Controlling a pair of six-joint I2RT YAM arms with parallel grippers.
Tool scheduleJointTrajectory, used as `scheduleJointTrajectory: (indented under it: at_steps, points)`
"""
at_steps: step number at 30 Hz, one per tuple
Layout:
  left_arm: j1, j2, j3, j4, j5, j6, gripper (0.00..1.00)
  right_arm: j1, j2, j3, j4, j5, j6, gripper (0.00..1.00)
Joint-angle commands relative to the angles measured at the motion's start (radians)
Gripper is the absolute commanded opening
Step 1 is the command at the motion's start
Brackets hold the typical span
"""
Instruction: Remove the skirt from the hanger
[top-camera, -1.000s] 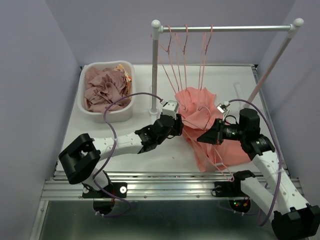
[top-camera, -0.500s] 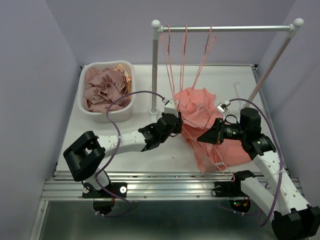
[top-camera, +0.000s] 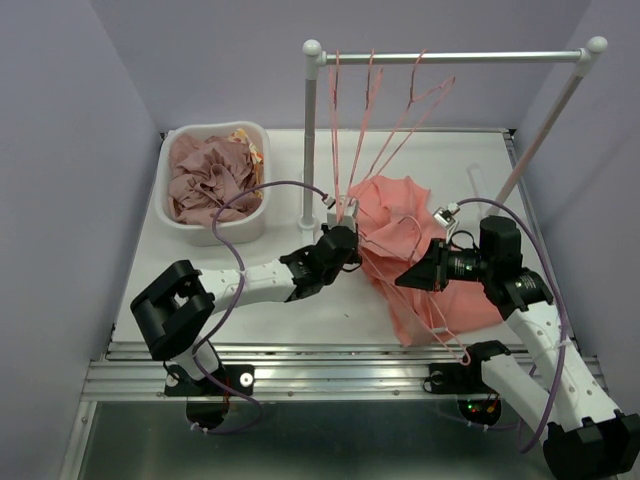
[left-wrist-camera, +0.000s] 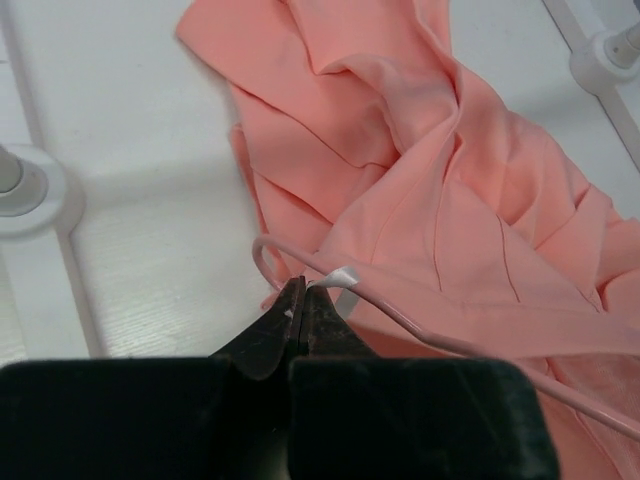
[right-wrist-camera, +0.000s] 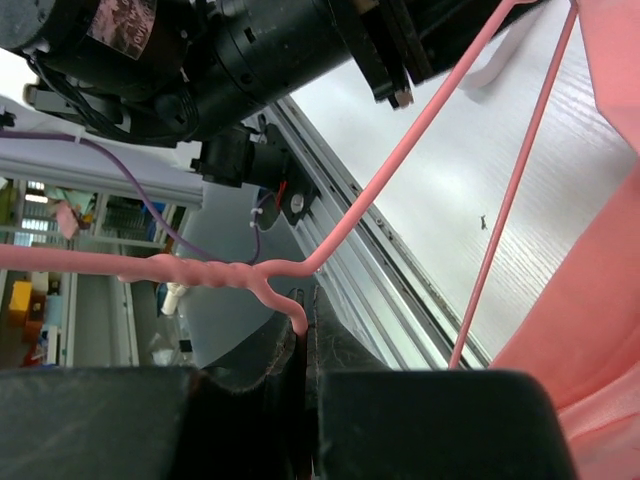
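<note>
The salmon-pink skirt (top-camera: 405, 205) lies bunched on the table under the rail, and also shows in the left wrist view (left-wrist-camera: 420, 170). My left gripper (top-camera: 346, 240) is at its left edge, shut (left-wrist-camera: 303, 290) on the skirt by its small white tag (left-wrist-camera: 342, 276). The pink wire hanger (left-wrist-camera: 400, 320) runs through the skirt just past the tips. My right gripper (top-camera: 414, 275) is over the skirt's front part, shut (right-wrist-camera: 303, 325) on the hanger (right-wrist-camera: 400, 170) just below its twisted neck.
A white basket (top-camera: 213, 128) full of pink clothes stands at the back left. The clothes rack has a left post (top-camera: 310, 130), a slanted right post (top-camera: 545, 125) and a rail (top-camera: 480, 57) with several pink hangers (top-camera: 370, 90) hanging on it.
The hangers on the rail have swung to the right. My left gripper has shifted slightly with the skirt's edge. The right gripper has stayed put.
</note>
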Motion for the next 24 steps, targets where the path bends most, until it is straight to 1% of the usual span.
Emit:
scheduleJointTrajectory:
  at_steps: [1, 3, 7, 11, 15, 17, 20, 22, 24]
  points:
    - [0.006, -0.020, 0.074, -0.026, -0.198, -0.078, 0.00, -0.005, -0.001, 0.066, -0.110, -0.022, -0.071, 0.01]
    - [0.017, -0.026, 0.091, -0.056, -0.223, -0.109, 0.00, -0.005, 0.013, 0.076, -0.180, 0.001, -0.100, 0.01]
    - [0.061, -0.022, 0.097, -0.073, -0.201, -0.127, 0.00, -0.005, 0.003, 0.072, -0.182, -0.025, -0.093, 0.01]
    - [0.101, 0.010, 0.131, -0.172, -0.235, -0.168, 0.00, -0.005, -0.016, 0.095, -0.214, -0.006, -0.103, 0.01]
    - [0.138, 0.017, 0.128, -0.226, -0.217, -0.205, 0.00, -0.005, -0.033, 0.125, -0.251, 0.049, -0.119, 0.01]
    - [0.141, 0.012, 0.116, -0.237, -0.220, -0.222, 0.00, -0.005, -0.041, 0.135, -0.251, 0.079, -0.102, 0.01]
    - [0.141, -0.008, 0.081, -0.238, -0.186, -0.238, 0.00, -0.005, -0.055, 0.152, -0.224, 0.182, -0.047, 0.01]
    - [0.139, -0.006, 0.076, -0.254, -0.152, -0.250, 0.00, -0.005, -0.059, 0.160, -0.188, 0.205, -0.022, 0.01]
    - [0.139, 0.000, 0.064, -0.258, -0.134, -0.257, 0.00, -0.005, -0.075, 0.154, -0.123, 0.192, 0.019, 0.01]
